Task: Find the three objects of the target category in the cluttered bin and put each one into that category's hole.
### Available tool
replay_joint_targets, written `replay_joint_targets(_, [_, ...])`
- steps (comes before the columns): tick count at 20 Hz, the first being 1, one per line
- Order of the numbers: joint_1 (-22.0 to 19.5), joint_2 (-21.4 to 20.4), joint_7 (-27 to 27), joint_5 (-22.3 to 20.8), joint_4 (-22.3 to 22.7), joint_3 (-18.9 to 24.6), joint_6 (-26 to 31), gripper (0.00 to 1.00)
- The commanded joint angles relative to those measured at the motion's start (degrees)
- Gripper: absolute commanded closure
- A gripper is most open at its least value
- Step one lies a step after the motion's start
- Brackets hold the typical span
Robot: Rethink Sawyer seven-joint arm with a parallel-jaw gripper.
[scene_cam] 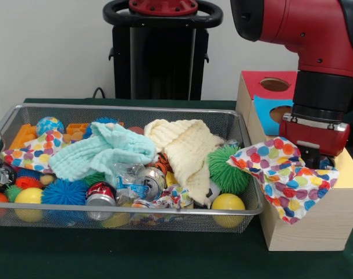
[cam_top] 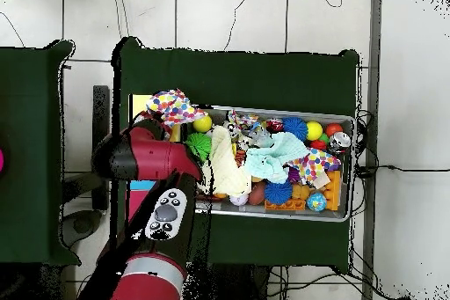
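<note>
Front view: the arm (scene_cam: 316, 52) comes down at the right over the yellow-topped box (scene_cam: 316, 224). A dotted cloth (scene_cam: 281, 174) hangs from under the arm's end and drapes over the box's top and near front edge, spilling towards the bin (scene_cam: 129, 218). The gripper (scene_cam: 317, 158) is mostly hidden behind the cloth and the red wrist; whether the jaws are clenched on the cloth cannot be told. The hole in the yellow top is covered and does not show. Behind stand the blue-topped box (scene_cam: 268, 110) and the red-topped box (scene_cam: 263, 84), each with its hole open to view.

The bin sits on the green worktop (scene_cam: 106, 256), left of the boxes. A second dotted cloth (scene_cam: 34, 152) lies at its left end, against the mint cloth (scene_cam: 100, 152). A third dotted cloth (scene_cam: 167, 197) lies crumpled low at the front, just beside a crushed can (scene_cam: 100, 195). The cream cloth (scene_cam: 185, 148) lies across the middle, with a green spiky ball (scene_cam: 227, 170) to its right and a yellow ball (scene_cam: 228, 204) at the front corner.

Overhead view: the arm (cam_top: 149, 160) reaches up from the bottom, left of the bin (cam_top: 347, 173). The dotted cloth (cam_top: 173, 106) lies at the arm's tip, just outside the bin's left end. Inside the bin, the mint cloth (cam_top: 277, 154) and cream cloth (cam_top: 225, 173) lie near the middle, and another dotted cloth (cam_top: 314, 164) lies towards the right end.
</note>
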Motion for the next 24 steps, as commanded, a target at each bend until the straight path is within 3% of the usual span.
replay_joint_targets(1, [-3.1, 10.6, 2.1, -5.7, 13.1, 8.0, 3.5, 1.00])
replay_joint_targets(16, [-5.1, 3.2, 0.6, -6.9, 18.7, 10.4, 7.3, 1.00])
replay_joint_targets(24, [-5.1, 2.3, 0.6, -6.9, 19.3, 10.6, 8.9, 1.00])
